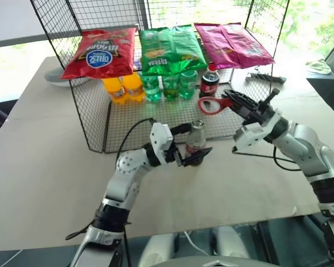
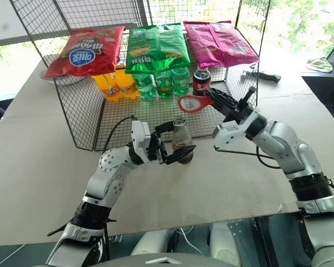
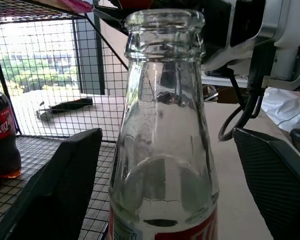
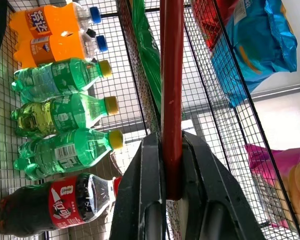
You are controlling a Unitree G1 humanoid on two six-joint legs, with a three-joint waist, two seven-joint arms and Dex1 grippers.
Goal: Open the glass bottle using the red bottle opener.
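Holding the red bottle opener point(image 4: 171, 100) tight in the right tool point(image 1: 232, 99), up in the air, with the round loop end sticking out toward the robot's left. Pinched by the handle, flat between both black fingers.

Standing straight up on the worktop point(image 1: 44, 167), just in front of the wire rack point(image 1: 94, 122): the glass bottle point(image 3: 162, 150). Neck pointing up, so long way up and down. Sits lower than the opener and to its left, near but not touching. Opener lying about level, so crosswise to the bottle.

Left tool point(image 1: 199, 139) around the bottle, let go: one black finger point(image 3: 55, 190) on each side, with a gap on both sides. Closest to the bottle by far; right tool close too, only above and off to the side.

Looks bare at the bottle's mouth in the left wrist view: clear glass lip, no cap to see. Probably open already. Clear glass up top, a little dark drink low down.

Inside the rack: two orange drink bottles point(image 1: 122, 88), green soda bottles point(image 1: 170, 86) and one dark cola bottle point(image 1: 210, 82) with a red cap. On top of the rack: a red chip bag point(image 1: 100, 53), green bags point(image 1: 170, 50) and a pink bag point(image 1: 231, 44).
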